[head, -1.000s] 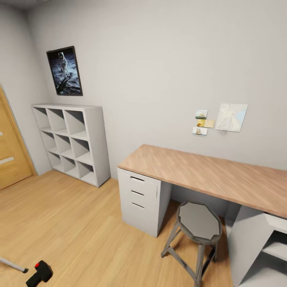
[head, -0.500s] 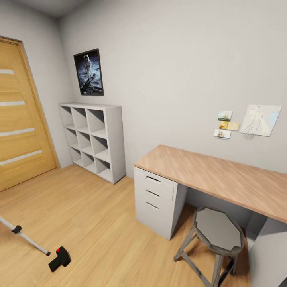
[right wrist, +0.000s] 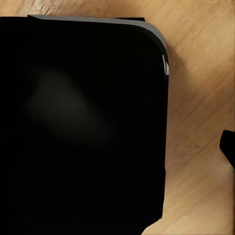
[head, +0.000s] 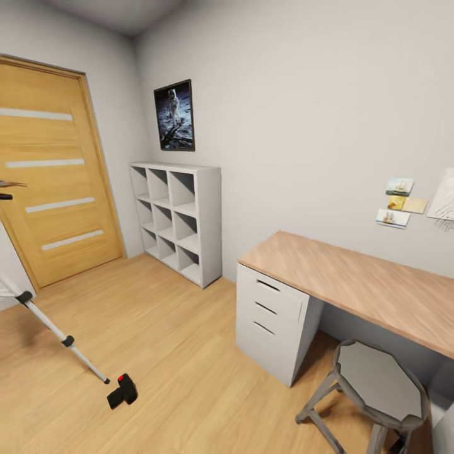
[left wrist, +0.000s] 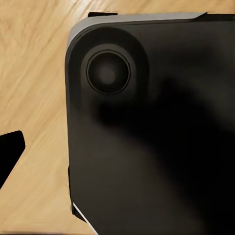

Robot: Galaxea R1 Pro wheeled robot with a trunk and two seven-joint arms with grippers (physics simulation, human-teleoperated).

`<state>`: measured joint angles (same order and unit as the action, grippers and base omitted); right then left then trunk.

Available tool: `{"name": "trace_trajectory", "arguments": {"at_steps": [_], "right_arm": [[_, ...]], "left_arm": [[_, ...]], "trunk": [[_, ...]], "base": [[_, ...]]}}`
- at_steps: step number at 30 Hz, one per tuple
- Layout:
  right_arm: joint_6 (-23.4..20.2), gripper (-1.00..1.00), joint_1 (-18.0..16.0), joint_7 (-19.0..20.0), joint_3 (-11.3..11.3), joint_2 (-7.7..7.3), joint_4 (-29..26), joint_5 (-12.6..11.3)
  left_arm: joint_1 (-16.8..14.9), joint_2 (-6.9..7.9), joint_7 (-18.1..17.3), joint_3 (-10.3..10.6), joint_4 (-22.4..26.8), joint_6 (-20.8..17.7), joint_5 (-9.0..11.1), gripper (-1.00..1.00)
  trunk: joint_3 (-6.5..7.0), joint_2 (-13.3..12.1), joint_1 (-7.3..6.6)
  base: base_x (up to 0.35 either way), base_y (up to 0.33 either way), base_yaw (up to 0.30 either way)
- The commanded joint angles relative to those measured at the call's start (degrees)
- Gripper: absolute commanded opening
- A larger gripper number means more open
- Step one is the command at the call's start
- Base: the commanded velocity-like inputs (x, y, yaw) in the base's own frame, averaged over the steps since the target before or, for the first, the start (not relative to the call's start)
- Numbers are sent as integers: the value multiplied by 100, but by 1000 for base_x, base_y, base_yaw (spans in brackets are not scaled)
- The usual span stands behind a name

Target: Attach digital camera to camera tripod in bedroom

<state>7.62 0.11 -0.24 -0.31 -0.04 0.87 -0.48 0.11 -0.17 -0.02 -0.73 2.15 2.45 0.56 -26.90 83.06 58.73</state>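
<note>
Tripod leg first: one slim silver leg of the camera tripod (head: 60, 337) slants across the wood floor (head: 189, 353) at about 9 o'clock in the head view, in front of the oak door (head: 57, 170). The digital camera (head: 122, 391) lies on the floor at about 7 o'clock, just beside the leg's black foot. White cube shelves (head: 180, 217) stand at 9 o'clock, the tabletop (head: 353, 284) and a stool (head: 378, 381) at 4 o'clock. I cannot tell how the fingers are set. The base could roll in too close, bump the leg, and tip the tripod onto the camera.
</note>
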Motion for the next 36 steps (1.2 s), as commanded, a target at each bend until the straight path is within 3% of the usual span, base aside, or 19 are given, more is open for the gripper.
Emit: {"name": "trace_trajectory", "arguments": {"at_steps": [1, 36], "right_arm": [[32, 100, -2, -2, -3, 1, 9, -5], [29, 100, -2, -2, -5, -5, 9, -14]], "left_arm": [[1, -1, -1, -6, 5, 10, 6, 100], [2, -1, 2, -6, 5, 27, 14, 100]], "trunk": [[-3, 2, 0], [-3, 2, 0]], "base": [[0, 0, 280], [0, 0, 280]]}}
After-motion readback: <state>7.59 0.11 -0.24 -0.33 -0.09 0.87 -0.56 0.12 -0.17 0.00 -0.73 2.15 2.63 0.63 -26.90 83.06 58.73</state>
